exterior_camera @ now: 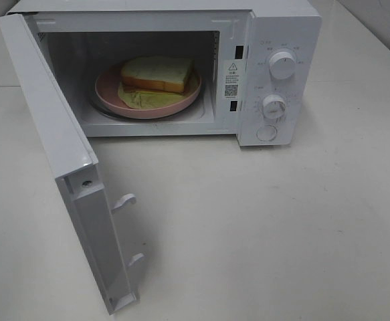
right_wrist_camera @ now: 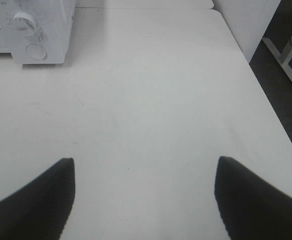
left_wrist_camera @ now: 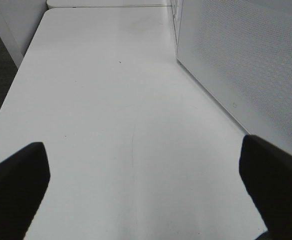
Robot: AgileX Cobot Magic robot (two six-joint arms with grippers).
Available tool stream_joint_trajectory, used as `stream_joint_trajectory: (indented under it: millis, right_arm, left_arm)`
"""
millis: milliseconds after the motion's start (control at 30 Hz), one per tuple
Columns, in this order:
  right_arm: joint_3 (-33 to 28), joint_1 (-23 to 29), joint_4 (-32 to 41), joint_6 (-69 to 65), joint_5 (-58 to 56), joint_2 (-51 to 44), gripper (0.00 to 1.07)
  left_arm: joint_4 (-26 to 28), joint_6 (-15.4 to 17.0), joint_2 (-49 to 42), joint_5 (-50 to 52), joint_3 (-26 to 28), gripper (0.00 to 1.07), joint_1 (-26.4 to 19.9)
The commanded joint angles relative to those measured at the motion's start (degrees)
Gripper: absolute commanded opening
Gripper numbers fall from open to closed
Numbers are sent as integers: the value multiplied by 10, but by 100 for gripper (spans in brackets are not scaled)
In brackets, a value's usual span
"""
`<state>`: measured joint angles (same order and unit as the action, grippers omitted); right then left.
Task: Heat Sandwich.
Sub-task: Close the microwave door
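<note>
The sandwich [exterior_camera: 156, 75] lies on the pink plate [exterior_camera: 108, 90] inside the microwave [exterior_camera: 285, 20], which stands at the far edge of the tabletop [exterior_camera: 281, 227]. The door [exterior_camera: 54, 134] hangs wide open, swung out toward the near left corner. So I think the food part is done & the step now is to shut the door, then turn a knob. The L gripper [left_wrist_camera: 143, 142] has its jaws wide open w/ nothing in them, over the left side of the tabletop. The R gripper [right_wrist_camera: 146, 160] is open & empty too, over the right side of the tabletop, well apart from the knobs. To do it well: push on the door's outer face near the free edge w/ the two hooks [exterior_camera: 124, 200], slow & flat, till it clicks. Don't shove hard, b/c the microwave may slide. Nothing lies in the door's path, & the plate sits well inside, so the door won't hit it. The top knob [exterior_camera: 282, 65], low knob [exterior_camera: 273, 105] & round button [exterior_camera: 267, 133] are free to reach.
</note>
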<state>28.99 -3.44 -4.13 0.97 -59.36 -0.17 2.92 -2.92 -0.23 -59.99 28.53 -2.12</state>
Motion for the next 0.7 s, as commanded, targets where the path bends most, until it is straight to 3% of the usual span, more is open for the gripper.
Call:
stream_joint_trajectory:
  millis: [33, 433, 700]
  right_arm:
    - [0, -3, -5, -2, 7, -16, 74]
    - [1, -1, -5, -2, 8, -16, 74]
    - [1, 40, -5, -2, 8, -16, 74]
  left_arm:
    - [0, 2, -16, 6, -2, 98, 2]
    - [0, 2, -16, 6, -2, 98, 2]
    - [0, 2, -16, 6, -2, 98, 2]
